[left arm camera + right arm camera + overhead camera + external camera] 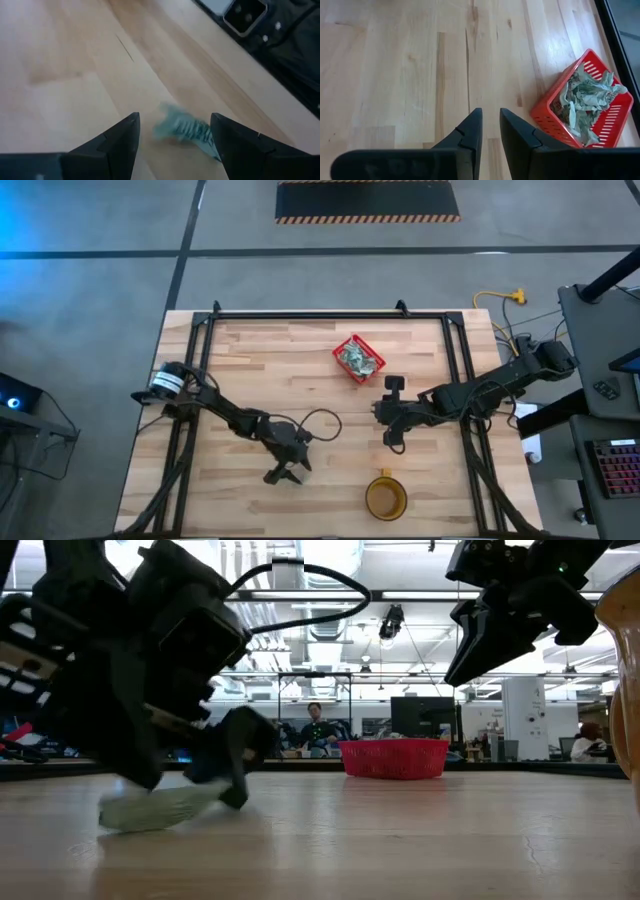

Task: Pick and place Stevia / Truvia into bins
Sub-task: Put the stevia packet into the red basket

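Left claw (172, 145) sits low on the bench (300, 370), near its front edge, with its fingers (120, 142) spread wide. One green and white packet (187, 131) lies flat on the wood right between them. To do this well, the claw should go straight down until both tips touch the wood, then squeeze slowly so the thin packet does not slide away. The red basket (359, 359) waits farther back, already full of packets. Right claw (490, 135) hangs above the bench near the basket, nearly closed and holding nothing.

Sachets (582, 102) in basket (547, 112) — cup (385, 498) nearer the front.
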